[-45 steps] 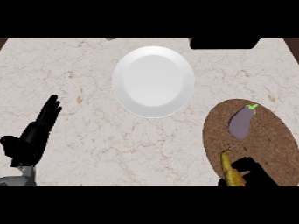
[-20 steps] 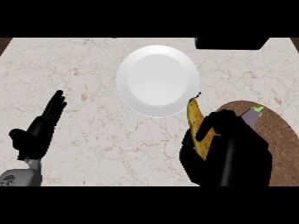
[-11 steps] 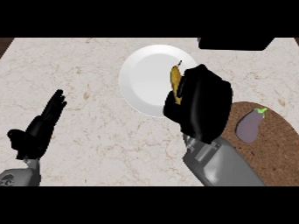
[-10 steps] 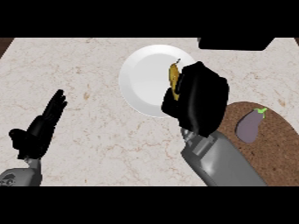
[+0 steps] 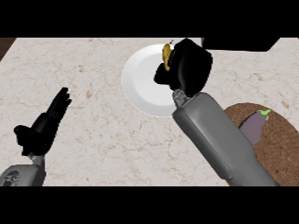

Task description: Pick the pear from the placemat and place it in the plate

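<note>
Right hand (image 5: 187, 70) is curled round the yellow pear (image 5: 167, 52) w/ it hanging over the white plate (image 5: 139, 89), so pickup's done imo, just the let-go left; left hand (image 5: 46, 124) resting open on the desk (image 5: 81, 57), purple veg (image 5: 254, 127) on the placemat (image 5: 284, 148).

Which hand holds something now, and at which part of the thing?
The right hand is curled round the yellow pear over the plate, only its top showing. Left hand holds nothing.
</note>
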`<state>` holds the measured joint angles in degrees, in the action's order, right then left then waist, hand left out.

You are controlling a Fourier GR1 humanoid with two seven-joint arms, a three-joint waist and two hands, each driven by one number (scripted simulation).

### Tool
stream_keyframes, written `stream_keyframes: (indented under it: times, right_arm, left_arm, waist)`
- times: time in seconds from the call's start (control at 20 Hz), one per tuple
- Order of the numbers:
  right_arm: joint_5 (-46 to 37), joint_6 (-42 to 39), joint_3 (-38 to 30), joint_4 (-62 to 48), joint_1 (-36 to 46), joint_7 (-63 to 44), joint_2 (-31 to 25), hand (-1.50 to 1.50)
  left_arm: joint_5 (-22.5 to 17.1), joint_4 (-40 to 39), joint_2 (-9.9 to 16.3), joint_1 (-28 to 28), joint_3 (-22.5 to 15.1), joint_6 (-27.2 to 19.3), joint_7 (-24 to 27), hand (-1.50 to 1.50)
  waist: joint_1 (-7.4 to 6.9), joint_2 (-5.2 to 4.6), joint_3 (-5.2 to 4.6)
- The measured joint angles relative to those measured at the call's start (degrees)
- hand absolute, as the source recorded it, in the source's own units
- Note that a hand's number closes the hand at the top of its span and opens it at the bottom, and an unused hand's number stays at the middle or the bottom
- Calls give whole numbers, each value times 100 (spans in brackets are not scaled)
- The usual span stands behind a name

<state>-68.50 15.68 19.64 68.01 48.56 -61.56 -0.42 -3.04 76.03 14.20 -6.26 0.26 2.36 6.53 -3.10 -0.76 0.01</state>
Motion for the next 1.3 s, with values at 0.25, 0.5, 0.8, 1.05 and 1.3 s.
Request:
stream_keyframes:
  times: [0.25,0.5,0.8,1.05,1.3]
  right_arm:
    - [108,919,-424,-789,146,73,-3,-150]
    - [533,1620,-635,-1541,408,123,-5,-150]
    - [644,2971,-893,-1686,436,241,3,-150]
    - [869,4026,-960,-1283,70,297,12,-150]
    - [1291,4698,-654,-331,-960,710,20,-150]
  left_arm:
    - [-6,-19,4,-1,15,40,51,0]
    - [31,-46,-15,-94,-22,61,15,0]
    - [23,-49,-25,3,16,55,42,0]
    - [57,-22,-64,78,41,-43,31,0]
    - [36,48,-14,309,120,-23,90,0]
  waist:
    - [-47,-22,0]
    - [-99,-29,1]
    - [-41,-2,3]
    - [86,40,7]
    - [244,83,7]
